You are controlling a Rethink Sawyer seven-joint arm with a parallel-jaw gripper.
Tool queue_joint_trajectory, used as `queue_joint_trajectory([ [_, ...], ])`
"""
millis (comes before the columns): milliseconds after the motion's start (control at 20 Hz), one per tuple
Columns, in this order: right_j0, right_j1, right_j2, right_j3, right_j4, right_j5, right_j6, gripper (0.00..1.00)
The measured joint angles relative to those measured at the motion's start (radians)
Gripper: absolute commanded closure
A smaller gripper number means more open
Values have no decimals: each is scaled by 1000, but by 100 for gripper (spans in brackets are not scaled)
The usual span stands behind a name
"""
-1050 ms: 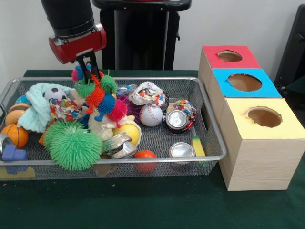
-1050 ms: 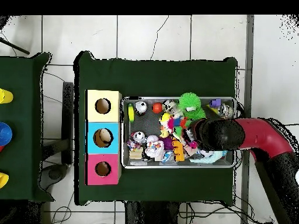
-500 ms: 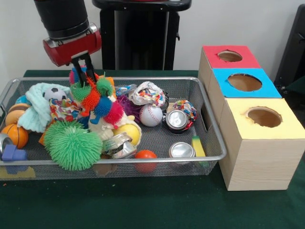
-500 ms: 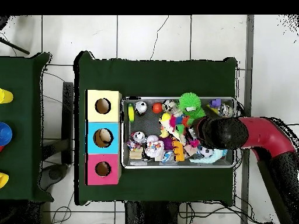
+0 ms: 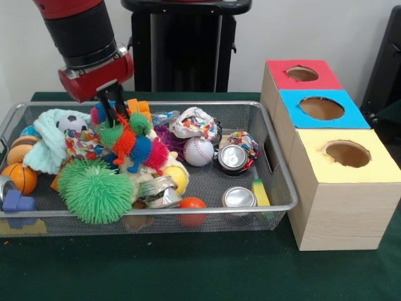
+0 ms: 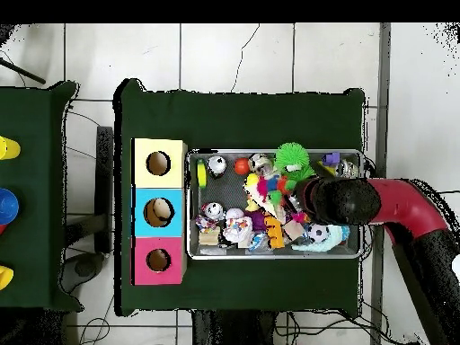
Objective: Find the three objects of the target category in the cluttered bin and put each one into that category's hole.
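Observation:
My gripper (image 5: 116, 102) is over the left half of the wire bin (image 5: 282, 183), shut on a cluster of multicoloured spiky balls (image 5: 130, 139) that hangs from its fingers. The lowest balls hang just above a yellow ball and a crushed can (image 5: 156, 191); I cannot tell if they touch. In the overhead view the arm's end (image 6: 334, 199) covers the fingers, and the spiky cluster (image 6: 269, 187) shows just left of it. Three boxes with round holes stand beside the bin: red (image 5: 302, 74), blue (image 5: 321, 108) and yellow (image 5: 346, 153).
In the bin lie a big green spiky ball (image 5: 94, 188), a baseball (image 5: 198, 151), several cans (image 5: 233, 158) (image 5: 239, 197), an orange ball (image 5: 191, 204), a basketball (image 5: 20, 177), a small soccer ball (image 5: 72, 123) and teal cloth (image 5: 47, 147). Green cloth covers the table.
The gripper shifted a little left, then came down and back right, carrying the spiky cluster lower over the pile. The yellow ball has shifted a little; almost everything else in the bin has stayed put.

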Motion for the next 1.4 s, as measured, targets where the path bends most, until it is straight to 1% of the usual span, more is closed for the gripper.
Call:
queue_joint_trajectory([
  [450,-20,70,0,-54,-7,0,-128,100],
  [550,-22,78,0,-62,-8,0,-143,100],
  [1050,-26,153,0,-153,-15,10,-286,100],
  [1400,-36,185,0,-171,-19,16,-363,100],
])
